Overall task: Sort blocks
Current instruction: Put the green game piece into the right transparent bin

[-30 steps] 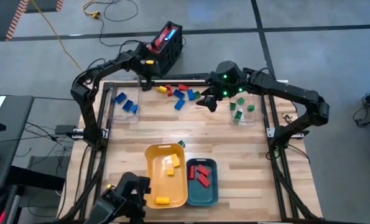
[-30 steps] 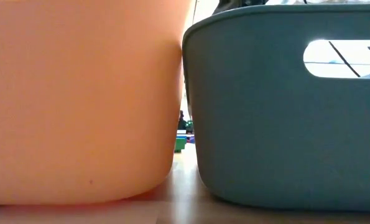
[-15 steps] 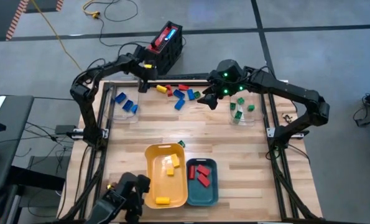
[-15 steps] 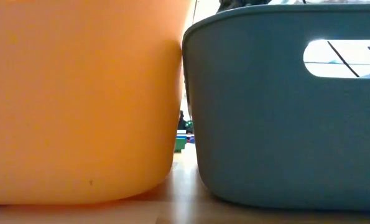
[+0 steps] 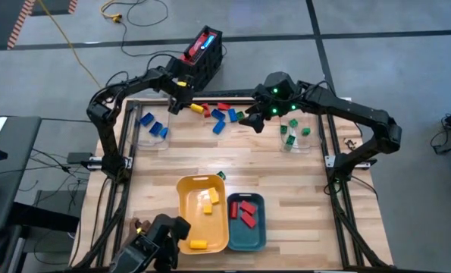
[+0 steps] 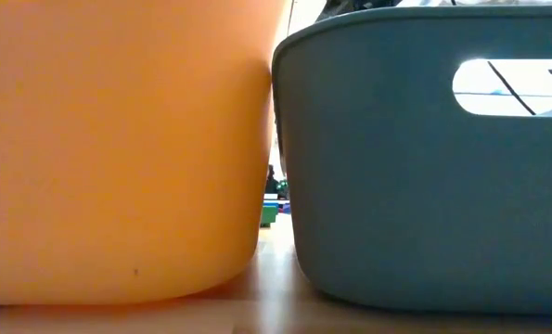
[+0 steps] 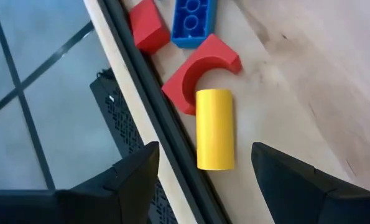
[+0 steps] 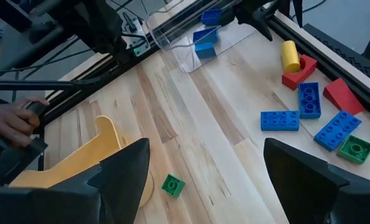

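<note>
L gripper [image 5: 178, 102] hangs at the far edge of the table [image 5: 301, 182], jaws spread wide w/ nothing between them; in the left wrist view a yellow cylinder block [image 7: 214, 129] lies on the wood between the 2 fingers [image 7: 125, 180], just beside the black table rail [image 7: 153, 118]. One end touches a red arch block [image 7: 203, 67]; past that lie a blue studded brick [image 7: 194, 22] and a red wedge [image 7: 148, 25]. R gripper [image 5: 257, 121] hovers near the loose pile of blocks [image 5: 219, 115] at far centre, also wide open and empty; right wrist view shows 3 blue bricks [image 8: 304, 99], a green brick [image 8: 357, 149], a red wedge and the yellow cylinder ahead of it, plus 1 lone green block [image 8: 172, 185] on the wood nearer the yellow tray [image 5: 187, 216]. Sorted so far: yellow blocks in the yellow tray, red ones in the teal tray [image 5: 233, 235] touching its side, blue ones in a clear container [image 5: 153, 140] far L, green ones in a clear container [image 5: 297, 144] far R. A person's hand [image 8: 13, 121] shows at the table's near edge. No readable writing or labels anywhere.
</note>
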Controlling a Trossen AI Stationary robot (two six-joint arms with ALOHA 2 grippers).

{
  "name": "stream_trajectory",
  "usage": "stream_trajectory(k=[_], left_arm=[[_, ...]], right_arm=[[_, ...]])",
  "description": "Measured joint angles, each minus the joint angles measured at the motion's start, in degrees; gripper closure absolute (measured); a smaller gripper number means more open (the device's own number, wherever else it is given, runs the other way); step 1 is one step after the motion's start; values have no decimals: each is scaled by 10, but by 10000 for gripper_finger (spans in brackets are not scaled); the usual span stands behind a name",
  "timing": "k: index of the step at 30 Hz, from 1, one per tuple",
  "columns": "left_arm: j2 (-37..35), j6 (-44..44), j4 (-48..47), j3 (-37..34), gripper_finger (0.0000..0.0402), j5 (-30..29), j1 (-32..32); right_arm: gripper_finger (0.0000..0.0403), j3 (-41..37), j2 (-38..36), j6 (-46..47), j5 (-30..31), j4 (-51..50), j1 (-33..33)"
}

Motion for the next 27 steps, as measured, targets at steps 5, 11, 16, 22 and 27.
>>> stream_trajectory(k=[5,11,16,22,27], left_arm=[[0,-9,-8,0,153,21,-2],[0,-13,-11,-3,153,21,-1],[1,-26,-24,-10,167,3,-4],[1,-26,-38,-10,194,-58,-15],[1,-16,-2,-10,204,-98,-21]], right_arm=[[72,0,0,2,-1,-1,0],[72,0,0,10,-1,-18,-3],[72,0,0,10,-1,-29,-11],[72,0,0,1,-1,-29,-19],[72,0,0,-5,-1,-20,-19]])
